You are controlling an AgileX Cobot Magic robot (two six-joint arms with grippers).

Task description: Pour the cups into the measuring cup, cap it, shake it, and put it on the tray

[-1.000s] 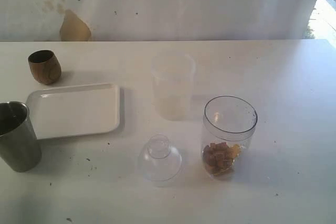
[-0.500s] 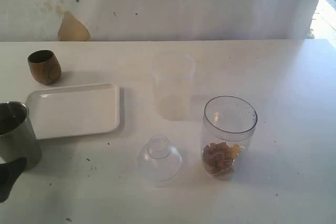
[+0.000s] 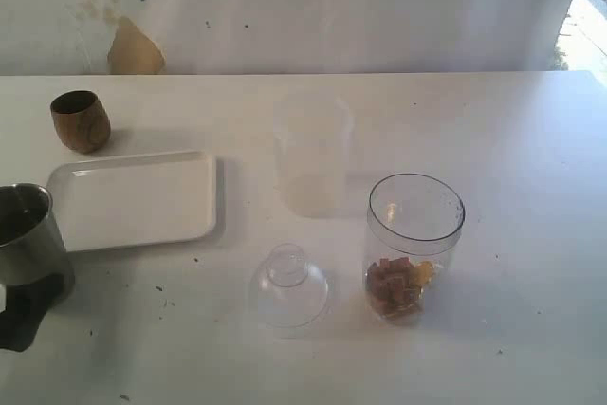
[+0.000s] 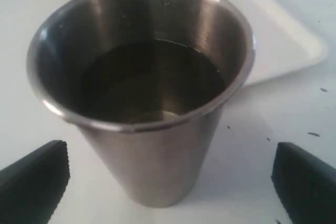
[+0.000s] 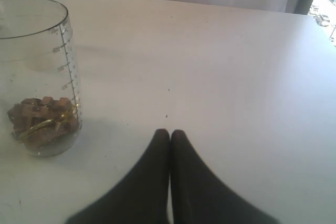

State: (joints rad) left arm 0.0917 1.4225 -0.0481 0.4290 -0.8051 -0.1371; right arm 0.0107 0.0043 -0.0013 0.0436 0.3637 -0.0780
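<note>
At the far left of the bench (image 3: 531, 187), the left claw (image 4: 169, 182) is spread wide, one finger on either side of the steel tumbler (image 3: 30, 239) and neither touching it. The tumbler stands upright with dark liquid inside. Farther back sits the wooden cup (image 3: 80, 121). The white tray (image 3: 133, 198) lies flat just right of the tumbler. Mid-bench stand a frosted cup (image 3: 313, 154) and a clear dome lid (image 3: 288, 286). Right of the lid, the measuring cup (image 3: 413, 225) stands upright with brown and yellow bits at its bottom. The right claw (image 5: 169, 136) is pressed together, near the measuring cup but apart from it.

The tumbler (image 4: 157, 156) is brushed steel, dully shiny; the small cup (image 3: 80, 121) grained wood; the tray (image 3: 133, 201) glossy white plastic; the measuring cup (image 3: 414, 220) smooth clear plastic.
</note>
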